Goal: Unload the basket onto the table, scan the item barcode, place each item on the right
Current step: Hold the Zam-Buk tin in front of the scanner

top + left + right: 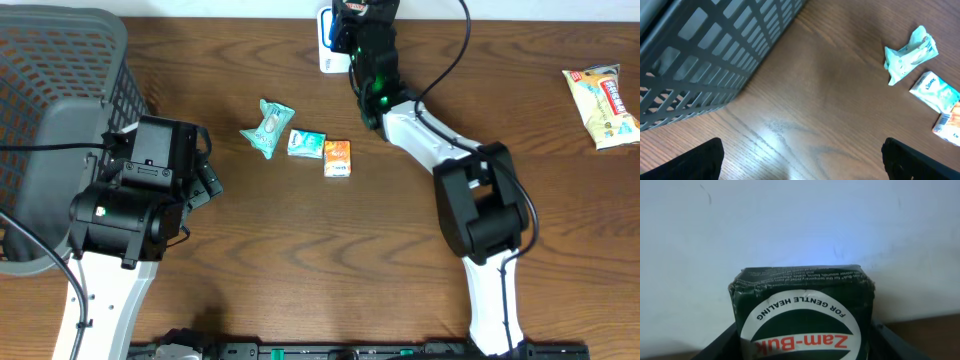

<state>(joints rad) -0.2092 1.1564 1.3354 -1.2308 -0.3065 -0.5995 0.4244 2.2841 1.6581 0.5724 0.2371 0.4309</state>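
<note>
Green rectangular cardboard box (pixel 800 277), round white label (pixel 801 311), gripped by right pincer (pixel 804 350).

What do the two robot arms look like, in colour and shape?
The left arm and right arm have white links with bulky black joints. Thin black cables trail from them. The left fingers are black.
</note>
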